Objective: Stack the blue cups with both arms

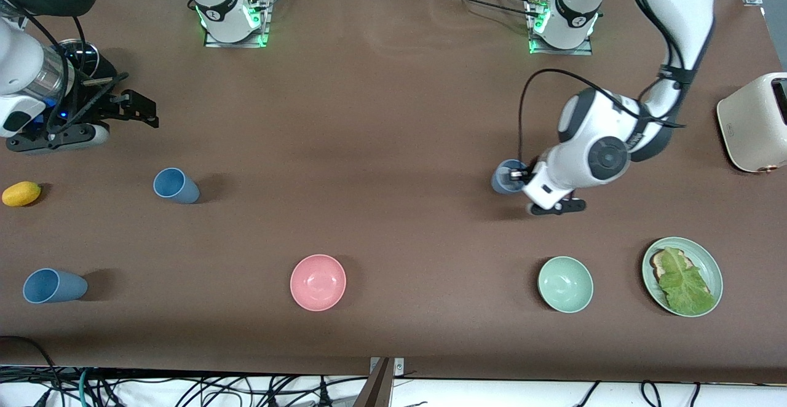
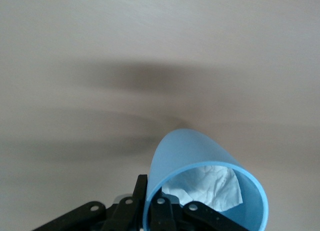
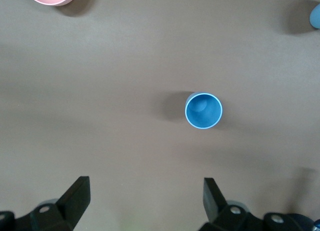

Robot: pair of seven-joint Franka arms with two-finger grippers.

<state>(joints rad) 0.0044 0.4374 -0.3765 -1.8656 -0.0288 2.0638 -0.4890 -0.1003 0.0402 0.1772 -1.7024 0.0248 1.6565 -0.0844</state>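
My left gripper (image 1: 522, 176) is shut on the rim of a blue cup (image 1: 507, 177), one finger inside and one outside, holding it tilted just over the table. In the left wrist view the left gripper (image 2: 152, 201) grips that cup (image 2: 192, 156), which has crumpled white paper (image 2: 210, 186) inside. A second blue cup (image 1: 176, 185) stands toward the right arm's end, and a third blue cup (image 1: 53, 286) sits nearer the front camera. My right gripper (image 1: 142, 110) is open and empty above the table; the right wrist view shows the right gripper (image 3: 145, 191) above a blue cup (image 3: 203, 110).
A lemon (image 1: 21, 193) lies at the right arm's end. A pink bowl (image 1: 318, 282), a mint-green bowl (image 1: 565, 284) and a green plate (image 1: 712, 265) with bread and lettuce sit near the front edge. A cream toaster (image 1: 753, 121) stands at the left arm's end.
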